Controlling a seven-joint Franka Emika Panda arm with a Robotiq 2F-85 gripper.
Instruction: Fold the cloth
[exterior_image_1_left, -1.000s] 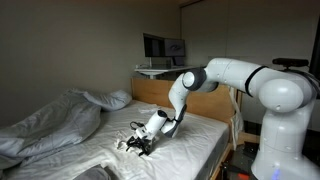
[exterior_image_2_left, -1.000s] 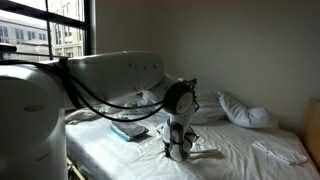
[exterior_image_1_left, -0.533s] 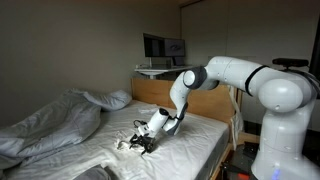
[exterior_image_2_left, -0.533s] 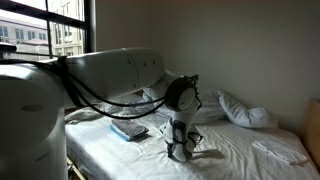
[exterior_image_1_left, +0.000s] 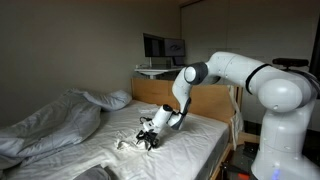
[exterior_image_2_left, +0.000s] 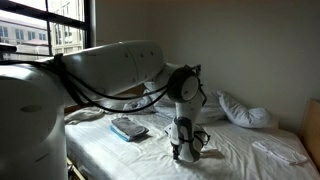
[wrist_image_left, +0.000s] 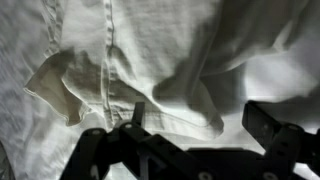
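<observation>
The cloth (wrist_image_left: 130, 50) is a small crumpled white garment with stitched seams, lying on the bed sheet in both exterior views (exterior_image_1_left: 112, 152) (exterior_image_2_left: 235, 158). In the wrist view one corner of it is turned over at the left and a loose fold edge lies just ahead of the jaws. My gripper (wrist_image_left: 200, 125) hovers low over that fold, open, with nothing between its black fingers (wrist_image_left: 135, 115). From outside, the gripper (exterior_image_1_left: 148, 137) (exterior_image_2_left: 186, 150) points down at the middle of the bed, close to the crumpled garment.
A puffy grey-white duvet (exterior_image_1_left: 50, 125) is heaped on one side of the bed, with a pillow (exterior_image_1_left: 112, 98) by the wooden headboard (exterior_image_1_left: 150, 92). A small blue-grey flat object (exterior_image_2_left: 128, 128) and a folded white piece (exterior_image_2_left: 278, 152) lie on the mattress. A window (exterior_image_2_left: 50, 30) is behind the arm.
The arm has shifted a little sideways across the bed and the wrist has lifted slightly. The jaws have stayed open and the cloth lies as before.
</observation>
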